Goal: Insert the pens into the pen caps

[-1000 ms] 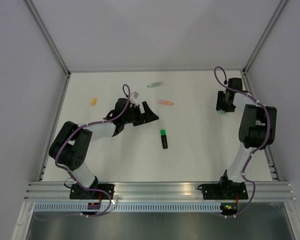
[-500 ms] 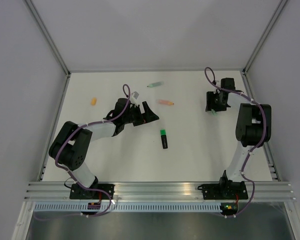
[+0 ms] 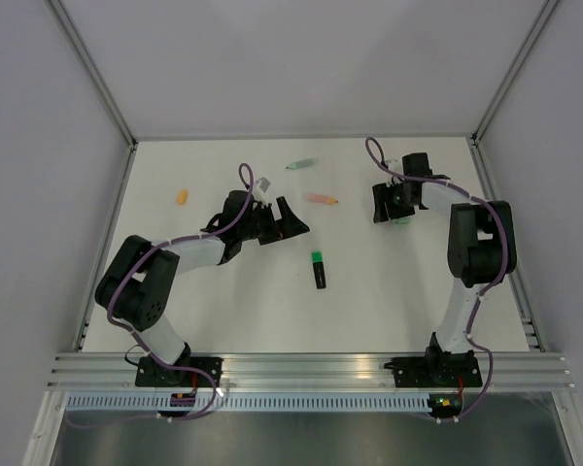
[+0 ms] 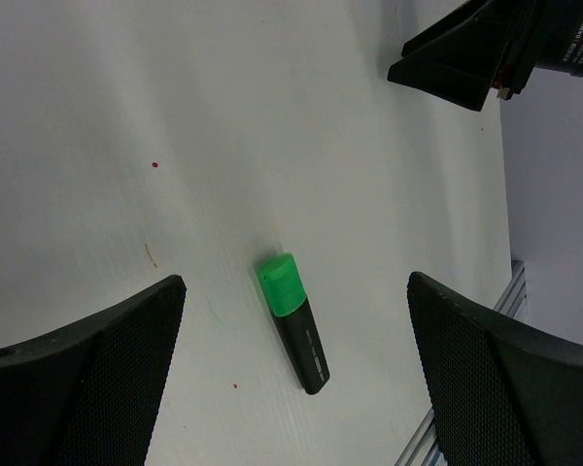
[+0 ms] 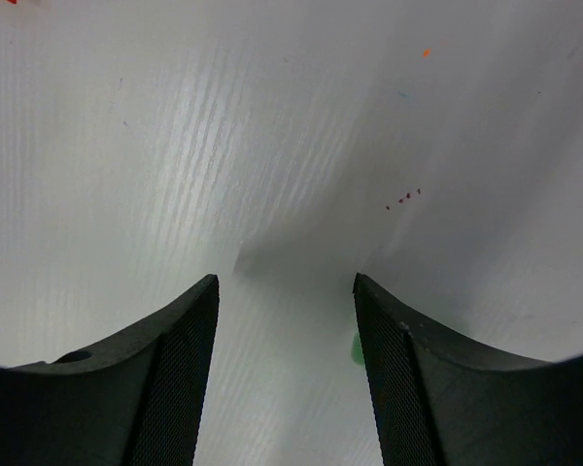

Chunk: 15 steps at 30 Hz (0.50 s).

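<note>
The black pen with a bright green end (image 3: pixel 318 269) lies mid-table; in the left wrist view (image 4: pixel 293 322) it lies below and between my open jaws. The salmon orange pen (image 3: pixel 321 199) and the pale mint pen (image 3: pixel 299 164) lie further back. An orange cap (image 3: pixel 182 196) lies at the far left. My left gripper (image 3: pixel 293 218) (image 4: pixel 293 282) is open and empty. My right gripper (image 3: pixel 384 212) (image 5: pixel 286 282) is open and low over the table. A small green cap (image 3: pixel 400 221) sits beside it and peeks out against the inner side of the right finger (image 5: pixel 356 348).
The white table is bounded by an aluminium frame, with grey walls (image 3: pixel 291 68) at the back and sides. My right arm's gripper shows at the top right of the left wrist view (image 4: pixel 486 49). Small ink specks (image 5: pixel 403 199) mark the table.
My right gripper has moved left from the right edge toward the middle, and the small green cap has moved left with it. The left arm and the pens have not moved.
</note>
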{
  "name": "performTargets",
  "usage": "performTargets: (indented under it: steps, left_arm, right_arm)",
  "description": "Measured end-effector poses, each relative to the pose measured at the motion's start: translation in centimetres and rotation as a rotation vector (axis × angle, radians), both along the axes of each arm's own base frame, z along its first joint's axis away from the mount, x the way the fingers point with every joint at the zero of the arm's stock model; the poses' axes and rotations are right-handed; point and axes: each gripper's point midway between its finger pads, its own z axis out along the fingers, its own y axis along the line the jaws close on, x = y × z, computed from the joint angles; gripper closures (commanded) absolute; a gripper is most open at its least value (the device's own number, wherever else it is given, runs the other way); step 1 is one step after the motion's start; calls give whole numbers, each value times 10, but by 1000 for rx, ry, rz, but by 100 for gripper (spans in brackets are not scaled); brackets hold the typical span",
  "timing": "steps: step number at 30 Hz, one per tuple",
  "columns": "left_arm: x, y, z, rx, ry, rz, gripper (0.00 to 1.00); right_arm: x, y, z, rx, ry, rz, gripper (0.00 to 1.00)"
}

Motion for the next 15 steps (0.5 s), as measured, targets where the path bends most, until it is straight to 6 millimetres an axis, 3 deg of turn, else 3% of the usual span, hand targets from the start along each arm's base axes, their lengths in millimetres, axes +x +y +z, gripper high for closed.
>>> performTargets:
  steps: [8, 12, 15]
  left_arm:
    - [0, 0, 0, 0, 0, 0, 1]
    - [0, 0, 0, 0, 0, 0, 1]
    - [0, 0, 0, 0, 0, 0, 1]
  right_arm:
    - [-7, 16, 13, 33, -15, 32, 39]
    - [11, 5, 34, 28, -24, -223, 37]
    - [30, -3, 56, 104, -50, -476, 47]
